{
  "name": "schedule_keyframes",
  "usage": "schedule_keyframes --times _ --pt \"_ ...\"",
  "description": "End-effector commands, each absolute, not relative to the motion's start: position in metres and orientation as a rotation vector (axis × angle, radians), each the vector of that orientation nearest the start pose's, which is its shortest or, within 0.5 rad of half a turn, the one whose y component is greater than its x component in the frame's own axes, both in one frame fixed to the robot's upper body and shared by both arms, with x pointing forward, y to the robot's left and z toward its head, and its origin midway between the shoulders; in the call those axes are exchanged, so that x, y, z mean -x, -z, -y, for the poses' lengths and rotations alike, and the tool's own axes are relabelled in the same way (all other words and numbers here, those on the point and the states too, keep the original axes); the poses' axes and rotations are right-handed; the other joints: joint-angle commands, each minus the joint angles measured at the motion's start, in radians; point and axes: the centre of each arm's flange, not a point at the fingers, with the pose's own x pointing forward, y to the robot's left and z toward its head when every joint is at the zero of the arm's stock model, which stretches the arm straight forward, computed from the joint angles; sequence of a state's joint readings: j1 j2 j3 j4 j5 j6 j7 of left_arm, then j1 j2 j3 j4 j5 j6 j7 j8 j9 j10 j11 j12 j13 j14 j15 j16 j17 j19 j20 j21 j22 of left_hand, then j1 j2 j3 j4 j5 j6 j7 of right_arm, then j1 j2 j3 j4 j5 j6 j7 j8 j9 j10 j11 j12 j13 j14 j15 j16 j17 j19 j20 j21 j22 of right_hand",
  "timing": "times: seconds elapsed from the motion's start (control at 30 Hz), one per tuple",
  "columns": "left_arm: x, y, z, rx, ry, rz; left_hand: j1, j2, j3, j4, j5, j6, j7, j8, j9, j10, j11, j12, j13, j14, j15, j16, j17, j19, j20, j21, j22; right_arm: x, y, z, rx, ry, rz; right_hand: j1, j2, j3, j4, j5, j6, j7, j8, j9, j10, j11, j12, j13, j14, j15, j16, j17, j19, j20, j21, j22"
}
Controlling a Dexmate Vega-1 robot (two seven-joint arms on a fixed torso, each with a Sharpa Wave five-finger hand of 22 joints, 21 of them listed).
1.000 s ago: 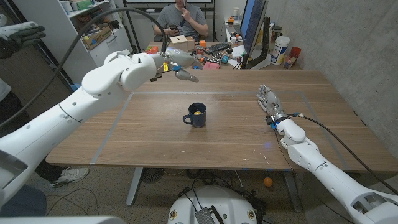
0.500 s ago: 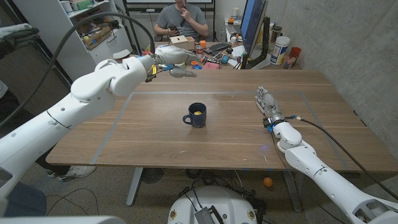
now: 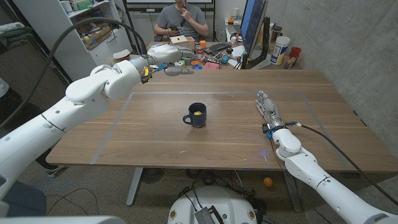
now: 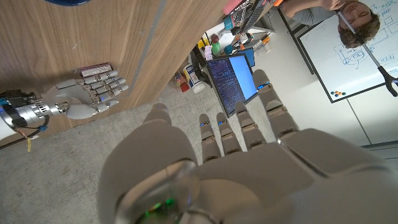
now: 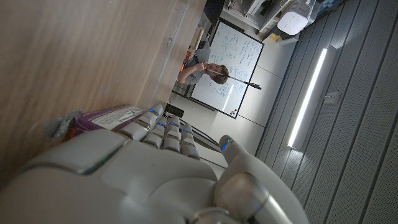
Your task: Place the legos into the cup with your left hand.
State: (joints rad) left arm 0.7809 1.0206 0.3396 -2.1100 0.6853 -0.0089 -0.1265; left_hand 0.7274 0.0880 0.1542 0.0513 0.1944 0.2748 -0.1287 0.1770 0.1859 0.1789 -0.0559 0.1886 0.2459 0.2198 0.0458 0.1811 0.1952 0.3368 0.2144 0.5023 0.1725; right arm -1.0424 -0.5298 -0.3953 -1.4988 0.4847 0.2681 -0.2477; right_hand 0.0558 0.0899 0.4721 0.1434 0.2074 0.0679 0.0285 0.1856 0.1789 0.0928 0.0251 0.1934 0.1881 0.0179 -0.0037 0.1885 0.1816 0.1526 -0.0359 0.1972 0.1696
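Note:
A dark blue cup (image 3: 198,116) stands at the middle of the wooden table (image 3: 155,134), with a yellow lego (image 3: 196,112) inside it. My left hand (image 3: 171,63) hangs in the air over the table's far edge, well behind and left of the cup; its fingers (image 4: 244,127) are stretched out and hold nothing. My right hand (image 3: 266,106) is at the table's right side, level with the cup, fingers straight and empty. It also appears in the left wrist view, right hand (image 4: 87,94), and in its own right hand (image 5: 149,168) view.
A purple packet (image 5: 109,116) lies on the table by my right fingers, the same packet (image 4: 94,70) in the left wrist view. Behind the far edge sit a person (image 3: 181,18), a monitor (image 3: 252,25), a white tub (image 3: 280,50) and small clutter. Shelves (image 3: 93,31) stand far left.
My left arm has risen slightly. My right hand has slid slightly toward the near edge. The cup has not moved.

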Motion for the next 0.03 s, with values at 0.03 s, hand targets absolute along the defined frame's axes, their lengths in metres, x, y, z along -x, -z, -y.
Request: schedule_keyframes --times 0.03 --pt "-0.4519 -0.1528 -0.2309 -1.720 -0.140 1.042 -0.009 0.000 -0.002 0.001 0.003 -0.009 0.004 0.000 0.002 -0.011 0.009 0.000 -0.002 -0.006 0.001 0.002 -0.001 -0.006 0.000 -0.007 0.003 -0.6116 0.0887 0.2569 0.019 -0.072 0.599 -0.003 0.030 -0.004 -0.002 0.005 0.001 0.000 0.006 0.005 0.005 0.009 0.003 0.005 0.002 0.004 0.001 0.002 -0.004 -0.027 0.001 0.004"
